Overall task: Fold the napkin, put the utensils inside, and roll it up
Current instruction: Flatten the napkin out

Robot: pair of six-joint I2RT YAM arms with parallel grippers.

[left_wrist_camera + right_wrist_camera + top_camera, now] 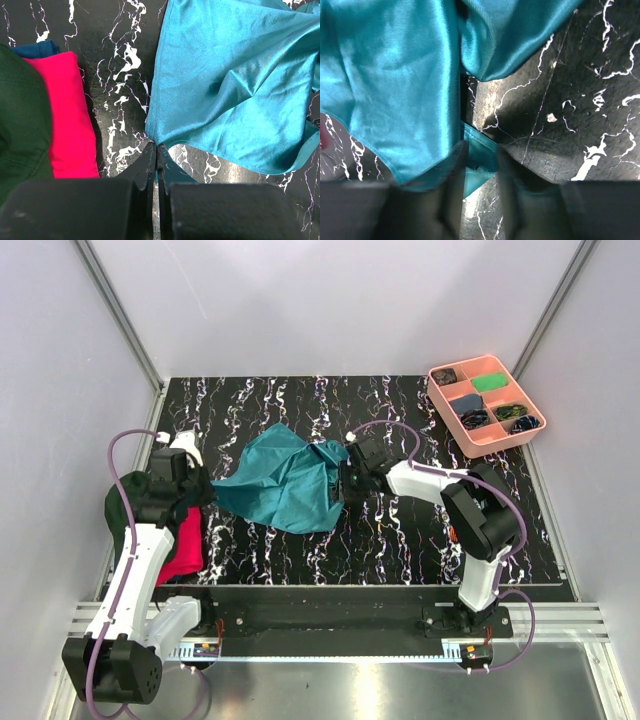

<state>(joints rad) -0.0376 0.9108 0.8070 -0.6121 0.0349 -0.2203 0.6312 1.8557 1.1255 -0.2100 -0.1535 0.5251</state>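
Nearby, a pink cloth (185,545) and a dark green cap (118,508) lie at the table's (400,540) left edge. The napkin (285,485) is stretched, rumpled, between both arms. The left gripper (156,150) is pinched on its corner and the right gripper (480,165) is closing on its edge. A pink tray (448,412) at the far right holds small dark and green pieces.

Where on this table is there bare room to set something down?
Bare marble: between the napkin and the table's near edge; between the right arm and the pink tray; a strip behind the napkin. Crowded: the left edge with the pink-red cloth, and mid-table where the left claw grips and right claw closes on the napkin.
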